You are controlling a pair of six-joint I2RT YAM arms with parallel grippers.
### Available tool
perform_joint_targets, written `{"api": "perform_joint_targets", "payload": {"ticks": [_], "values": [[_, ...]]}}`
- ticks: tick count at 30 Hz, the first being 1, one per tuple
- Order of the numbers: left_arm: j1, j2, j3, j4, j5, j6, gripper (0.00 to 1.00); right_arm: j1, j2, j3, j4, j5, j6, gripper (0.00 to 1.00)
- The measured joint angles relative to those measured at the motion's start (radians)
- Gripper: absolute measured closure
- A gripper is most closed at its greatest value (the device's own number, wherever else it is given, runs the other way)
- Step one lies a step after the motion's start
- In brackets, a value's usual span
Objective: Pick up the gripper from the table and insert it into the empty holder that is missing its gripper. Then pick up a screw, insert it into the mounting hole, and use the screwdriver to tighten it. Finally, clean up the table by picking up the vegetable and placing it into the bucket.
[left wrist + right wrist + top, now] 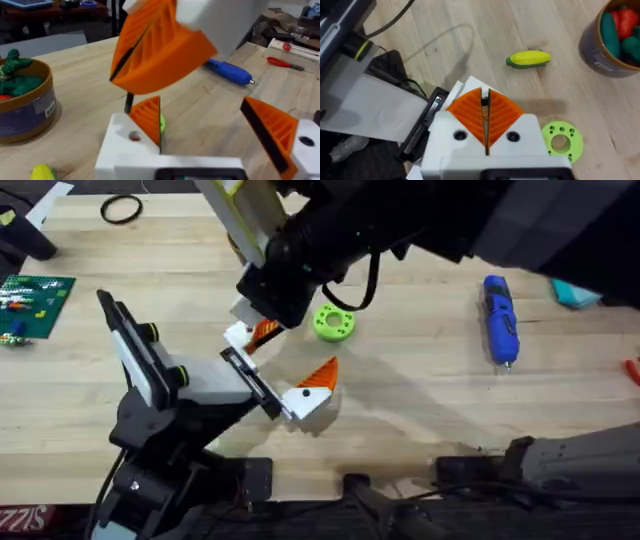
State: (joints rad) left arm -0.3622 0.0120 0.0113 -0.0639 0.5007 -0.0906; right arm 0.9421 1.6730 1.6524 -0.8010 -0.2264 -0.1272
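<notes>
The right gripper [485, 100] squeezes its fingers tight together right over the little white and orange gripper [248, 337], which sits at the holder's [190, 385] empty end, likely to put a screw into its hole.

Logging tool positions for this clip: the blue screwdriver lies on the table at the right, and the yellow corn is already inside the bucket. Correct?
Not quite. The screwdriver does lie on the table at the right, but the right wrist view shows the corn lying on the wood beside the bucket, not inside it.
</notes>
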Motion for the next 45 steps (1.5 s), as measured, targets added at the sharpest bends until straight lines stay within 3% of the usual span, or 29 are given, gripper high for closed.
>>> {"api": "perform_joint_targets", "payload": {"ticks": [45], "values": [[0.0,0.0,0.0,0.0,0.0,0.0,0.018,0.028,0.021,0.0,-0.029,0.0,0.015,0.994]]}}
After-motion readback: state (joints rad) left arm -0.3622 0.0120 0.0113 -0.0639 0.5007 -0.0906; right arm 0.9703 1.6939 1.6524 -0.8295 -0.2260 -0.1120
